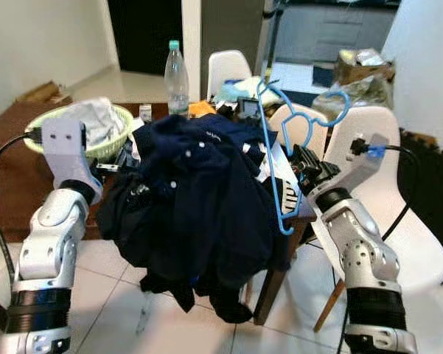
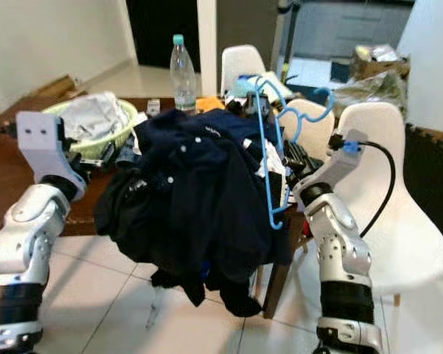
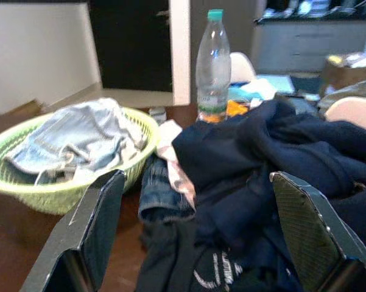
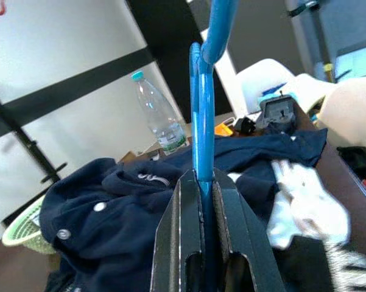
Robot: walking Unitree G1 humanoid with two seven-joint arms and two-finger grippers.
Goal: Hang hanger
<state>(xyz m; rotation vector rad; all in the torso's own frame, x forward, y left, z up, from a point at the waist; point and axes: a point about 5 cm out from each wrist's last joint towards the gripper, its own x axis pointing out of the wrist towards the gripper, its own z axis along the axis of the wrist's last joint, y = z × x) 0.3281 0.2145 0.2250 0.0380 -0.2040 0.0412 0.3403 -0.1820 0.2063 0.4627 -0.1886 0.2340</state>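
Observation:
A blue plastic hanger (image 1: 284, 147) stands upright at the table's right edge, its hook (image 1: 337, 103) up near a white chair. My right gripper (image 1: 301, 164) is shut on the hanger's bar (image 4: 201, 121), the black fingers (image 4: 176, 231) pressed to both sides of it. A heap of dark navy clothes (image 1: 199, 199) covers the table's front and hangs over the edge. My left gripper (image 3: 195, 225) is open, hovering at the left side of the heap with nothing between its fingers (image 3: 94, 225).
A green basket (image 1: 107, 144) of pale jeans sits on the brown table (image 1: 7, 177) at the left. A water bottle (image 1: 176, 74) stands behind the heap. White chairs (image 1: 398, 221) crowd the right side. Tiled floor lies below.

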